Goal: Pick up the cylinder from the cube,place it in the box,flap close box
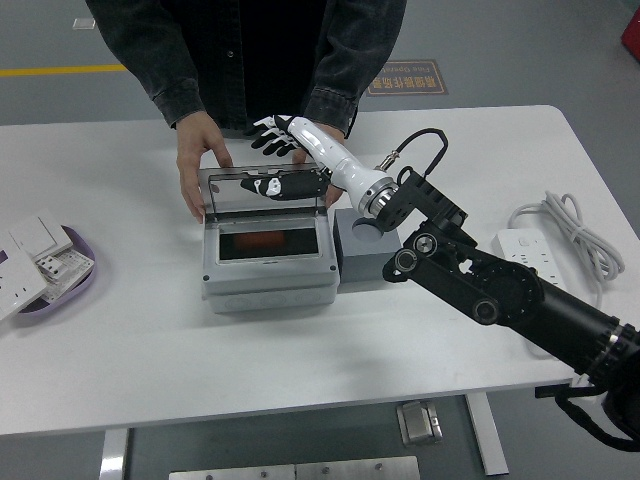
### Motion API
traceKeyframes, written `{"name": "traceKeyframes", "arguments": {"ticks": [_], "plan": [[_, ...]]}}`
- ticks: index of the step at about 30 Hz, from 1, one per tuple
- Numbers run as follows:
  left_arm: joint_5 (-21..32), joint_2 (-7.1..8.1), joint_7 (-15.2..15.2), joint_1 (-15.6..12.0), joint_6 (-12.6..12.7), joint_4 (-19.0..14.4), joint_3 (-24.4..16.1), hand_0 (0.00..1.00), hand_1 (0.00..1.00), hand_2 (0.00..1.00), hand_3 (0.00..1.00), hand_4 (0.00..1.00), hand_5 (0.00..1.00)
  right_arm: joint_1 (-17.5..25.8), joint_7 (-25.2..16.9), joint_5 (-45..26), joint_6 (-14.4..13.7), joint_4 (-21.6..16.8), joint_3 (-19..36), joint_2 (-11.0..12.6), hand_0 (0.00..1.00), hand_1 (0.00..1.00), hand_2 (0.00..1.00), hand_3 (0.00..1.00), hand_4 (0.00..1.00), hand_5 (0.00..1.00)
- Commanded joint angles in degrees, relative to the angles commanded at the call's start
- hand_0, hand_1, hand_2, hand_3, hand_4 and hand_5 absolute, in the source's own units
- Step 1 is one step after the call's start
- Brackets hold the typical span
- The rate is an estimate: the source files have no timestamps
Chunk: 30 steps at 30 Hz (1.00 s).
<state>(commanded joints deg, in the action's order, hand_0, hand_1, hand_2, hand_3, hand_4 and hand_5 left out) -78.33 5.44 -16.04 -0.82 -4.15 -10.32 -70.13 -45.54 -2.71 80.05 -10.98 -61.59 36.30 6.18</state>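
On the white tabletop (150, 340) the grey box (268, 262) sits nearest, below the right hand's fingers (266, 135), with the orange cylinder (262, 242) lying inside it. Just right of the box stands the grey cube (362, 252), its top bare. The clear lid (262, 190) stands raised under the fingers. The right hand (285, 138) hovers above the lid's top edge, fingers spread apart and holding nothing. A person's hands (202, 160) brace the lid from behind.
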Motion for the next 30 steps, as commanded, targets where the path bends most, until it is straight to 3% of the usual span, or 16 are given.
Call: {"name": "traceKeyframes", "arguments": {"ticks": [6, 11, 30], "plan": [[-0.2, 0.07, 0.0, 0.2, -0.1, 0.0, 0.0, 0.599, 0.584, 0.572, 0.614, 0.704, 0.376, -1.0, -0.6, -0.8, 0.4, 5.3, -1.6, -0.7, 0.672, 0.640, 0.666, 0.727, 0.767, 0.246], [0.0, -0.02, 0.1, 0.3, 0.0, 0.0, 0.1, 0.599, 0.585, 0.572, 0.614, 0.701, 0.373, -0.8, -0.5, -0.1, 0.5, 5.3, -3.0, -0.5, 0.677, 0.639, 0.667, 0.726, 0.768, 0.247], [5.0, 0.00, 1.2, -0.4, 0.7, 0.0, 4.3, 0.600, 0.585, 0.570, 0.612, 0.695, 0.362, 4.6, 8.0, 12.4, 0.9, -13.9, -7.6, 6.5, 0.670, 0.629, 0.665, 0.720, 0.756, 0.258]]}}
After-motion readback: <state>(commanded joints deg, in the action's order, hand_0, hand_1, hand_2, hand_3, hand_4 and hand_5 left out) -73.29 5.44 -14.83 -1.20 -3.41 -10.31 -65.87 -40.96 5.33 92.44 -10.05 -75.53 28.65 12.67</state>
